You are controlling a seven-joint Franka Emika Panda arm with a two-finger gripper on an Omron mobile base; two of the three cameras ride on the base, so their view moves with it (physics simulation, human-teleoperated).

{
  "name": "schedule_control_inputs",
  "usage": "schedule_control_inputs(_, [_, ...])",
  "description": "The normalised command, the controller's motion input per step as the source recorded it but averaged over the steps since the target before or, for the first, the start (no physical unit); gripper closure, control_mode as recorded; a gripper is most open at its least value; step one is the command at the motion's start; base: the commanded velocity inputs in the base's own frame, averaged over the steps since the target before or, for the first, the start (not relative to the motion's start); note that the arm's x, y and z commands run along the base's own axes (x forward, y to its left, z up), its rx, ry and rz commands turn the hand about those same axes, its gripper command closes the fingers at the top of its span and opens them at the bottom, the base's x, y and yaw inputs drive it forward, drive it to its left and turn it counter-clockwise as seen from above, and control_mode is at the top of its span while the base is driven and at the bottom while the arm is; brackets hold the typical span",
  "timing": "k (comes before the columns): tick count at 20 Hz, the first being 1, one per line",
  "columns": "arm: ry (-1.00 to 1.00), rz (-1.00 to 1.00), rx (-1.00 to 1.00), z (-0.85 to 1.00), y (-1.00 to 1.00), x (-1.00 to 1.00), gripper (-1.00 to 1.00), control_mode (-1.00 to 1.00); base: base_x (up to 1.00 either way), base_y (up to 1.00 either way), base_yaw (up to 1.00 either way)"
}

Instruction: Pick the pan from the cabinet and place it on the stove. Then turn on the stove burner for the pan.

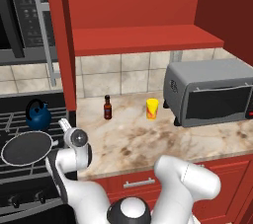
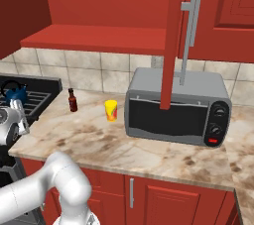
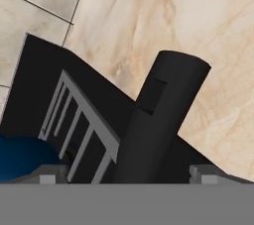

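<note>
The arm (image 1: 183, 178) rises from its base, bends at a white elbow and reaches low toward its left, ending in the wrist (image 1: 76, 139) with a round dark-centred joint cap. In the right base view the wrist (image 2: 7, 122) sits at the frame's left edge. In the hand view the gripper (image 3: 126, 174) has its jaws spread wide, one fingertip (image 3: 47, 175) on each side, with a dark cylindrical handle (image 3: 158, 120) running between them, untouched by either tip.
</note>
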Motion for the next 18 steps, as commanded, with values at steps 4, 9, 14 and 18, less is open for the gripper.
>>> schedule_control_inputs(4, [0.04, -0.01, 0.01, -0.04, 0.00, 0.00, -1.00, -1.00, 0.00, 0.00, 0.00])
schedule_control_inputs(9, [0.03, 0.00, 0.00, -0.01, 0.00, 0.00, -1.00, -1.00, 0.00, 0.00, 0.00])
schedule_control_inputs(14, [0.12, -0.01, 0.01, -0.15, 0.00, 0.00, -1.00, -1.00, 0.00, 0.00, 0.00])
schedule_control_inputs(18, [0.07, 0.00, 0.04, -0.06, -0.01, -0.04, -1.00, -1.00, 0.00, 0.00, 0.00])
